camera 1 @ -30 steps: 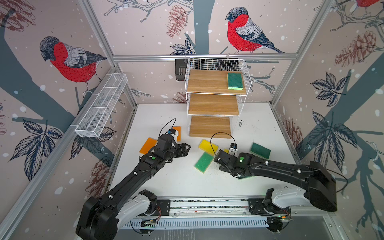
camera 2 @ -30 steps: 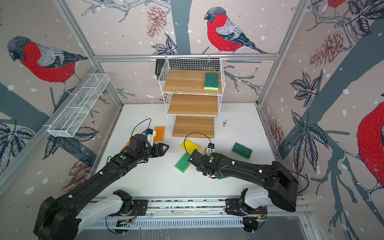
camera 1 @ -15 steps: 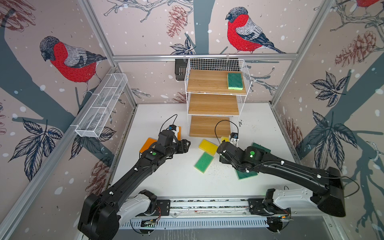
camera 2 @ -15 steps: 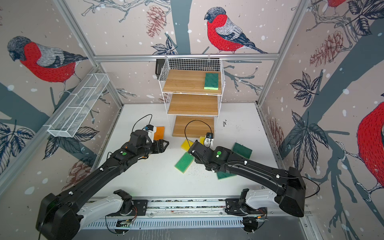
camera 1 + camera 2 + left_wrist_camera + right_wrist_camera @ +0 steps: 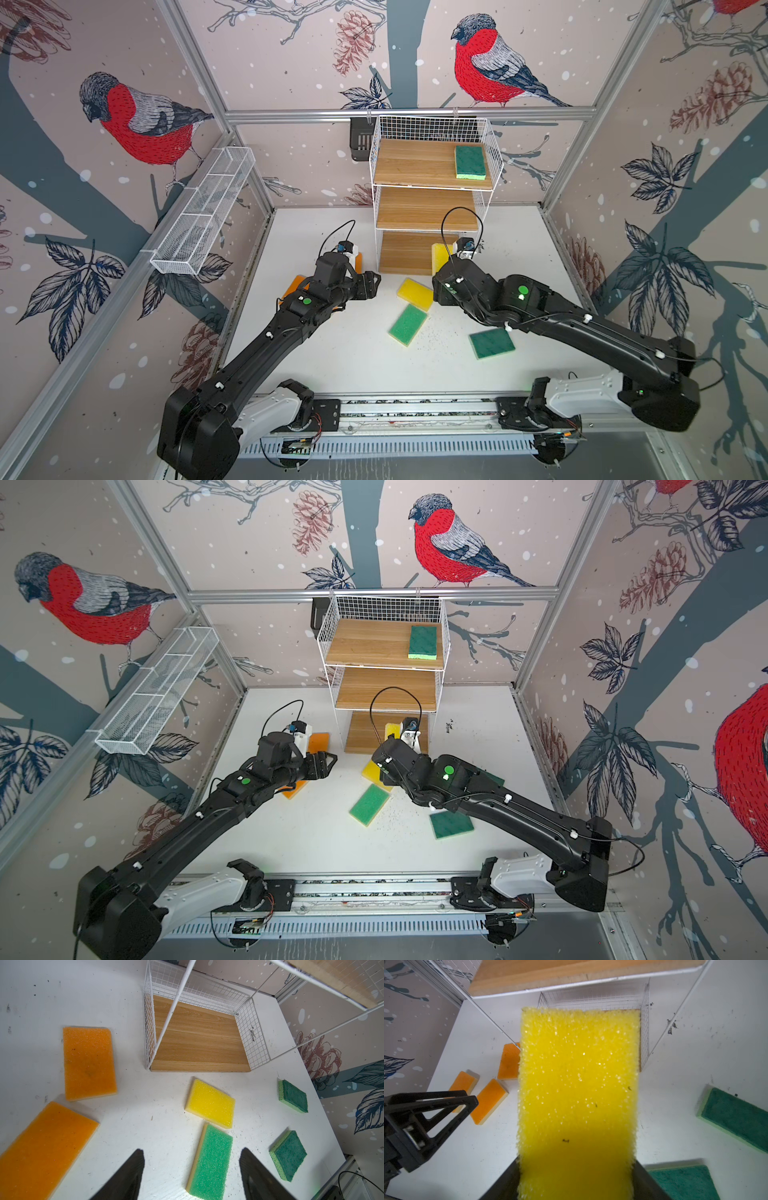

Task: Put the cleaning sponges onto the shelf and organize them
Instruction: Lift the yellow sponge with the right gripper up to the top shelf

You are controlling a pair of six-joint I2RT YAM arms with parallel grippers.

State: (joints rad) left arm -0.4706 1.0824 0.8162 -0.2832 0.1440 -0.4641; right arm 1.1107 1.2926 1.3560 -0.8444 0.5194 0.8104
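My right gripper [image 5: 576, 1167] is shut on a yellow sponge [image 5: 578, 1088], [image 5: 439, 253], held just in front of the bottom board of the shelf [image 5: 424, 208], [image 5: 384, 688], [image 5: 197, 1043]. One green sponge [image 5: 470, 162] lies on the top board. On the table lie a second yellow sponge [image 5: 415, 294], [image 5: 210, 1103], a light green one [image 5: 407, 324], [image 5: 211, 1162], dark green ones [image 5: 492, 343], [image 5: 293, 1096] and orange ones [image 5: 89, 1062], [image 5: 44, 1147]. My left gripper [image 5: 374, 284], [image 5: 191, 1153] hangs open and empty above the table, left of the yellow and light green sponges.
A long white mesh trough [image 5: 203, 212] hangs on the left wall. A small black basket [image 5: 360, 137] sits behind the shelf's top left corner. Dark crumbs are scattered on the white table [image 5: 353, 353]. The arms' base rail [image 5: 415, 409] runs along the front edge.
My right gripper has carried the yellow sponge away from the table's middle toward the shelf's bottom board, uncovering a dark green sponge. My left gripper has drifted slightly toward the shelf, still open.
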